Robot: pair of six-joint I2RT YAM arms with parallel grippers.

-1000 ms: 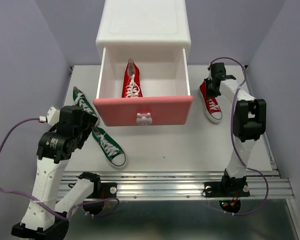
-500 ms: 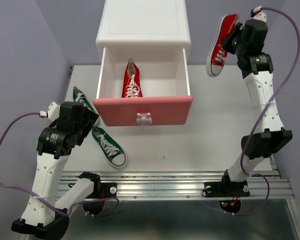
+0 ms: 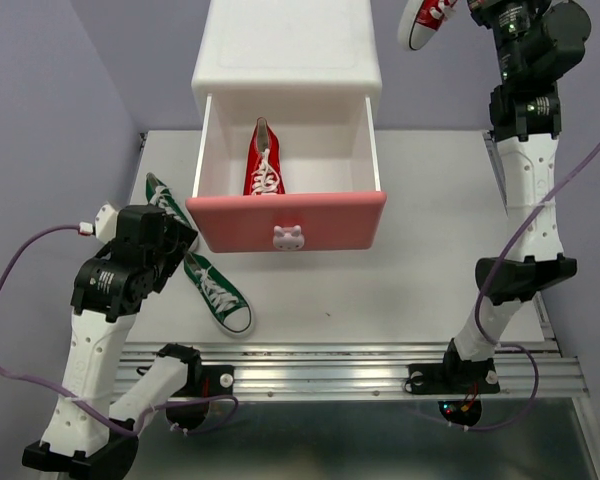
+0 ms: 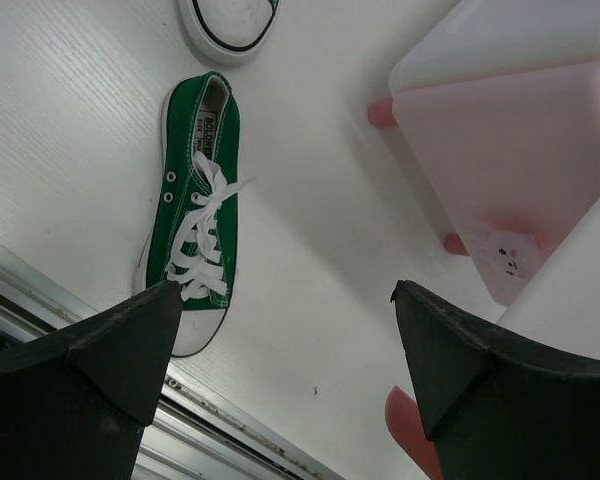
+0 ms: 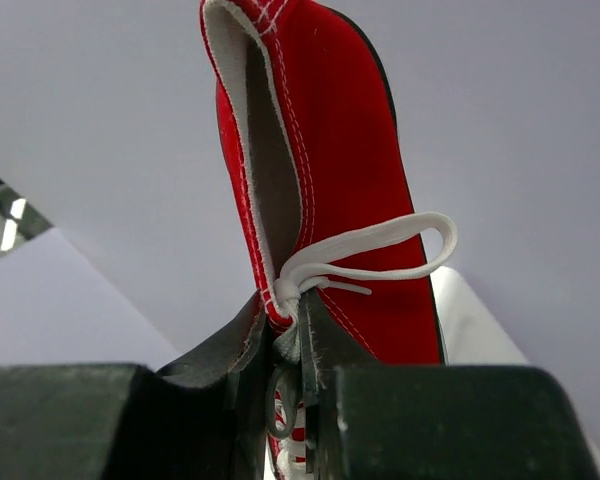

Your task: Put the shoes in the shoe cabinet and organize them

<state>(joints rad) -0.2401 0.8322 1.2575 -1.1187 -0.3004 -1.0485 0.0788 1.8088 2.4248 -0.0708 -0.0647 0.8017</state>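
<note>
Canvas like this should be light and floppy, I reckon, so my right hand (image 5: 285, 340) is clenched on the collar (image 5: 242, 150) of the red shoe (image 5: 330, 170), dangling it high to the right of the cabinet (image 3: 285, 50), while my left hand (image 4: 280, 340) hangs released above a green shoe (image 4: 195, 250) on the surface (image 3: 430, 290).

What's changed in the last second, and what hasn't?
The right fingers, clamped on the second red sneaker, raised it off the table, high beside the cabinet's top right. Unchanged: left fingers open above the green sneakers, the other red sneaker in the open drawer.
</note>
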